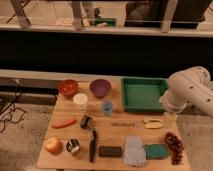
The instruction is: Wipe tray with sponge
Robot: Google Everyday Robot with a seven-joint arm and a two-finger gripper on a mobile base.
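The wooden tabletop [116, 136] looks matt, the plastic tray [142, 95] smooth, the cloth [134, 151] soft; the pincer [169, 116] hangs beside the tray's right corner.

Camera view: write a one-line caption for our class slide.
The gripper hovers at the right edge of the table, beside the green tray's right front corner.

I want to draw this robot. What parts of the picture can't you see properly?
In the camera view:
Arm: cut off by the right edge, so the base is unseen.
Gripper, by the green tray's right front corner: hard to make out, but open and empty.
Tray's right rim: partly hidden behind the arm.
Thin item mid-table: too small to name.
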